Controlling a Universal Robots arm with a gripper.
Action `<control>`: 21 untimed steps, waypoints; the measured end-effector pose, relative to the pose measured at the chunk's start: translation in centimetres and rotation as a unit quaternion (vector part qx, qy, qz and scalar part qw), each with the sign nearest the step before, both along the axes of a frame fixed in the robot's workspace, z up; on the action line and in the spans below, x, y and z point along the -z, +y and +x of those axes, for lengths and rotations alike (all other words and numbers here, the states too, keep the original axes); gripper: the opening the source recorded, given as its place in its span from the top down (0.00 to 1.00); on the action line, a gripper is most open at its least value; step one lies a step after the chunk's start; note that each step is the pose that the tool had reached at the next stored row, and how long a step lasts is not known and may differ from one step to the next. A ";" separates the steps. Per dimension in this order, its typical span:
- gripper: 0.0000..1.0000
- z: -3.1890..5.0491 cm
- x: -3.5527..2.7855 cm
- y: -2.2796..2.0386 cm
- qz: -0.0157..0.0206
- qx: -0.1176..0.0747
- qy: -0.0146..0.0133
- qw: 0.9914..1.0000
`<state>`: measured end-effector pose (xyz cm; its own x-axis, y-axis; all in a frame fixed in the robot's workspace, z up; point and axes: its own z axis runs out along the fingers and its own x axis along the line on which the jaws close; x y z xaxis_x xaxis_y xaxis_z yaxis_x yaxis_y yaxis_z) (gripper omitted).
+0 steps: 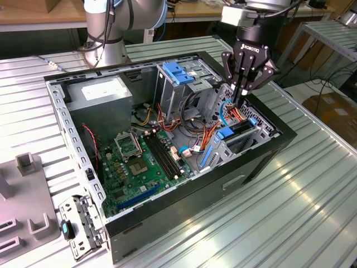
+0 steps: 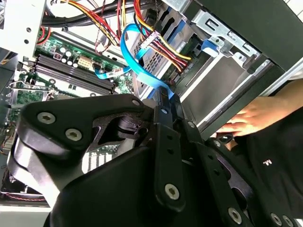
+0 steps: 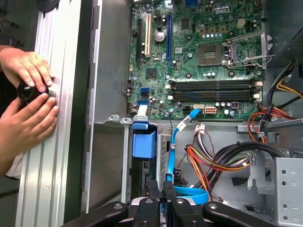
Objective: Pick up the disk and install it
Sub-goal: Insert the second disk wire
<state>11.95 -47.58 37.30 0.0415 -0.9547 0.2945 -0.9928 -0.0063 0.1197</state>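
**Disk nearly home in its bay**

Near: metal bracket (image 1: 83, 228) lies by worktop's (image 1: 301, 201) near edge, beside PC case (image 1: 184, 206). Mid: motherboard (image 1: 134, 162). Far: gripper (image 1: 241, 99) low over case's far corner, jaws pinched close at blue cable by drive bay; actual grip — can't tell. Disk sits on edge in drive bay, long axis approx along case wall. Judged: pick done, seating almost finished. Person's hands (image 3: 28, 101) rest on worktop outside case.
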 end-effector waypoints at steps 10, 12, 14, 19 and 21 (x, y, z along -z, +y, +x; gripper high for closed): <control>0.84 -0.33 0.18 -2.04 0.042 -0.002 0.000 0.999; 0.84 -0.54 0.20 -2.09 0.049 -0.003 -0.003 0.999; 0.84 -0.70 0.22 -2.12 0.050 -0.004 -0.007 0.999; 0.84 -1.72 0.40 -2.51 0.054 -0.005 -0.018 0.998; 0.84 -1.83 0.49 -3.01 0.056 -0.005 -0.021 0.998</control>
<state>10.12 -50.60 36.81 0.0421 -0.9815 0.1868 -0.9967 -0.0283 0.0763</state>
